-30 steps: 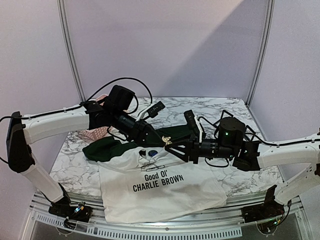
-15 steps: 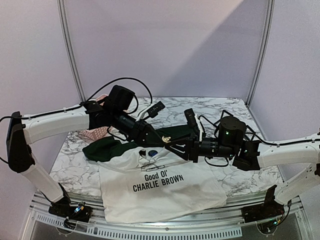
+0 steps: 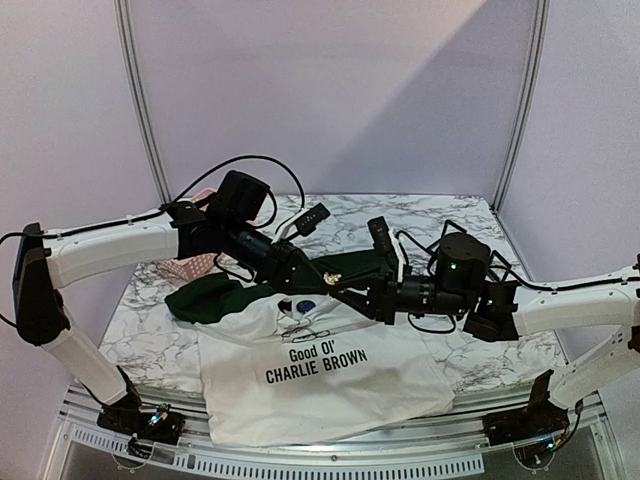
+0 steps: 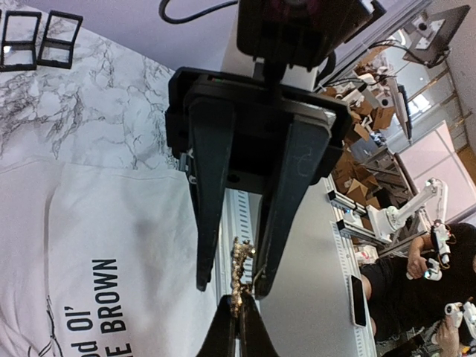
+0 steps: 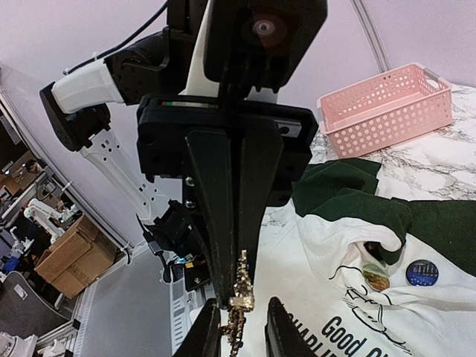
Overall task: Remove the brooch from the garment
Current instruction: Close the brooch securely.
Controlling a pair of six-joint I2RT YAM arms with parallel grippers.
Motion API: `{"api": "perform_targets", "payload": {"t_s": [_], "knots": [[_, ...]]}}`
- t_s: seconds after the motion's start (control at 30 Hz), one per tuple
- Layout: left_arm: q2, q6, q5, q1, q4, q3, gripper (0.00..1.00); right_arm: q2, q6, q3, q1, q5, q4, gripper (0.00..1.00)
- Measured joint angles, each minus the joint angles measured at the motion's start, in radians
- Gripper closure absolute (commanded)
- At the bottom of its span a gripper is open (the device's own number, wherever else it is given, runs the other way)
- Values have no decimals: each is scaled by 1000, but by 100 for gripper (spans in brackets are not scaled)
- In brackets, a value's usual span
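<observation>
The white T-shirt with dark green sleeves and black "Good Ol' CHARLIE BROWN" print lies flat at the table's front. It also shows in the left wrist view and the right wrist view. A small gold brooch hangs in the air above the shirt's collar, between the two grippers. My left gripper is shut on the brooch. My right gripper is partly open, its fingers on either side of the brooch. In the top view the left gripper and the right gripper meet tip to tip.
A pink perforated basket stands at the back left of the table. A blue round badge and another badge sit near the shirt's collar. Two black frames lie on the marble.
My right gripper has closed further around the brooch. The left arm has barely moved.
</observation>
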Motion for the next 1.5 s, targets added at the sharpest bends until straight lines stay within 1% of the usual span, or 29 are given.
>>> {"api": "perform_targets", "payload": {"t_s": [0.9,1.37,1.5], "knots": [[-3,19,-22,0,-15,2,100,15,52,0,-10,-1,38,91],[-9,38,-38,0,-12,2,100,15,94,-8,-11,13,54,98],[-10,41,-44,0,-10,2,100,15,108,-11,-12,23,57,99]]}}
